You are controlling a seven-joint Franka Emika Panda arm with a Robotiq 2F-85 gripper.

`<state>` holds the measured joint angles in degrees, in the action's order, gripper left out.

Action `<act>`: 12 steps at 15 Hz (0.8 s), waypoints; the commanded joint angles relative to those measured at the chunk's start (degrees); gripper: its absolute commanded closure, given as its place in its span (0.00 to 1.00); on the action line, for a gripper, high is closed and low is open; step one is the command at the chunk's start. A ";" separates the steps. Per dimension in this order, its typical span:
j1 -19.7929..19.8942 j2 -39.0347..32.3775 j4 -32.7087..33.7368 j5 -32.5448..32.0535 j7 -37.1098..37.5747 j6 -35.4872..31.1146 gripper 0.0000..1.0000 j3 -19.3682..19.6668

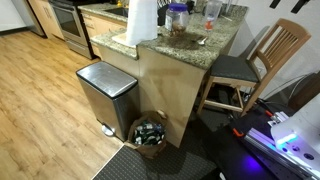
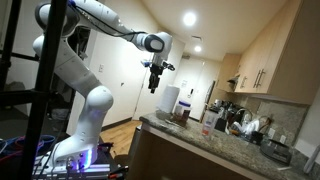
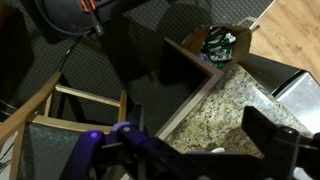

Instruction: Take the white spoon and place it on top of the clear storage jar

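1. Approach step, nothing grasped yet: gripper (image 2: pixel 153 82) high above the counter (image 1: pixel 165 45), jaws spread wide and empty in the wrist view.
2. White spoon (image 1: pixel 199 42) flat on the stone, near the clear storage jar (image 1: pixel 177 18), at about its 5 o'clock.
3. Next, likely: descend over the slim handle, set jaws across it, pinch.
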<state>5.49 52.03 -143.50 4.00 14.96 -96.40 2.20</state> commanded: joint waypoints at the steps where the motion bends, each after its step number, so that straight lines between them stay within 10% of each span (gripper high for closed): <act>1: 1.18 -10.52 1.50 0.13 2.01 0.29 0.00 -2.74; 9: 0.71 -36.40 7.52 12.81 18.03 -17.00 0.00 -5.13; 12: -0.46 -36.07 6.24 11.79 19.69 -19.53 0.00 -4.28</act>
<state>5.61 15.85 -137.24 16.00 34.62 -116.08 -2.63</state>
